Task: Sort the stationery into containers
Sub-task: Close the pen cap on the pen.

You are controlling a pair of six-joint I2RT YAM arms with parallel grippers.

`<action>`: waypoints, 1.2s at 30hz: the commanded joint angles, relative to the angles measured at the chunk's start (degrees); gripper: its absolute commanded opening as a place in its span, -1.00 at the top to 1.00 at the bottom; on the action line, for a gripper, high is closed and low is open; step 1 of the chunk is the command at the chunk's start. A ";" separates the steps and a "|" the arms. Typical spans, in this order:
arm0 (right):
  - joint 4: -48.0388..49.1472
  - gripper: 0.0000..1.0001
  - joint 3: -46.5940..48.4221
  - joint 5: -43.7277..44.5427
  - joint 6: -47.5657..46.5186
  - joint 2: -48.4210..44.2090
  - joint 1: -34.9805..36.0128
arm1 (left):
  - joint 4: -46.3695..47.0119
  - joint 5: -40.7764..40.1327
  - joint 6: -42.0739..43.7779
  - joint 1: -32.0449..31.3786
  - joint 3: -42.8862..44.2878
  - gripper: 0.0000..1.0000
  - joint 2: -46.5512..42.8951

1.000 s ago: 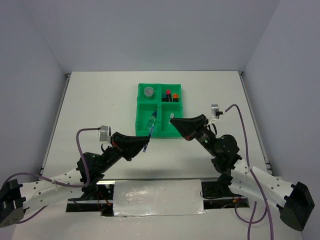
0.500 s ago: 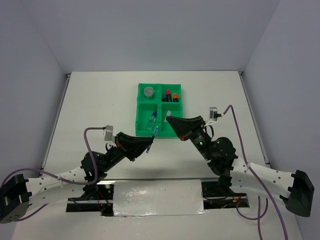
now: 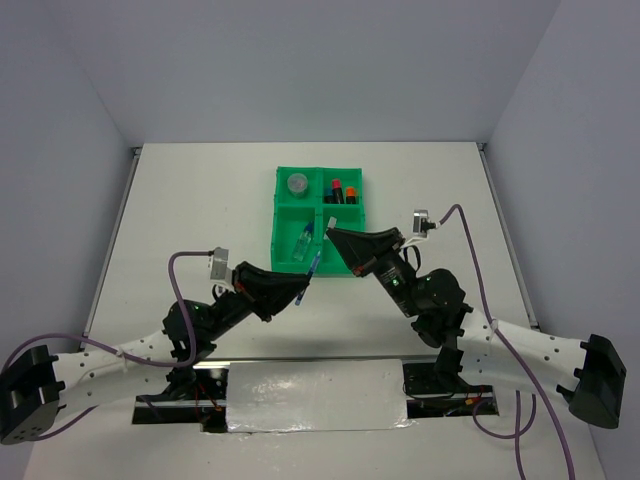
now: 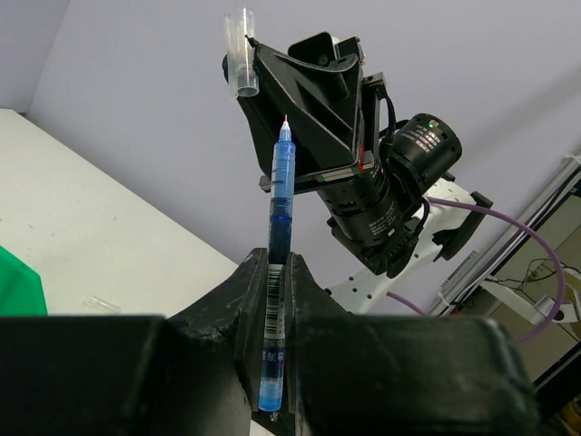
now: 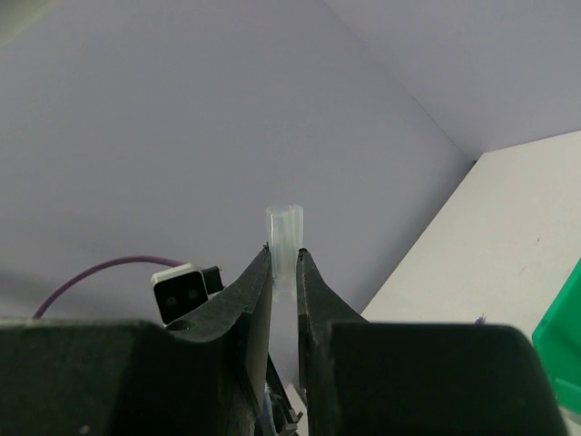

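Note:
My left gripper (image 3: 299,287) is shut on a thin blue pen (image 3: 312,268). The pen (image 4: 280,200) stands up between the left fingers, its bare tip toward my right gripper (image 4: 300,100). My right gripper (image 3: 331,236) is shut on a small clear pen cap (image 5: 284,236), which sticks out past its fingertips (image 5: 263,263). The cap (image 4: 241,56) hangs just up and left of the pen tip. Both grippers hover in front of the green tray (image 3: 277,215). The tray holds a grey disc (image 3: 297,184), red-capped markers (image 3: 341,191) and a small bottle (image 3: 303,243).
The arm bases and a silver plate (image 3: 315,395) sit at the near table edge. Grey walls close in the table on three sides. A small clear piece (image 4: 103,304) lies on the white tabletop near the tray's corner (image 4: 18,286).
The two grippers have drawn closer together: the left one carried the pen to the right and the right one brought the cap to the left. Both grips are unchanged.

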 commanded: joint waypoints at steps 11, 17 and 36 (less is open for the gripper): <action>6.23 1.00 0.16 -4.83 -3.98 0.70 0.61 | 1.32 2.07 -1.46 -0.23 3.61 1.00 0.42; 6.50 1.00 -0.81 -6.68 -5.48 -0.44 0.61 | 1.49 2.07 -2.08 -0.23 3.79 1.00 1.39; 7.02 1.00 -2.39 -7.74 -5.48 -0.88 0.61 | -0.97 1.20 -0.15 0.21 3.88 1.00 -1.24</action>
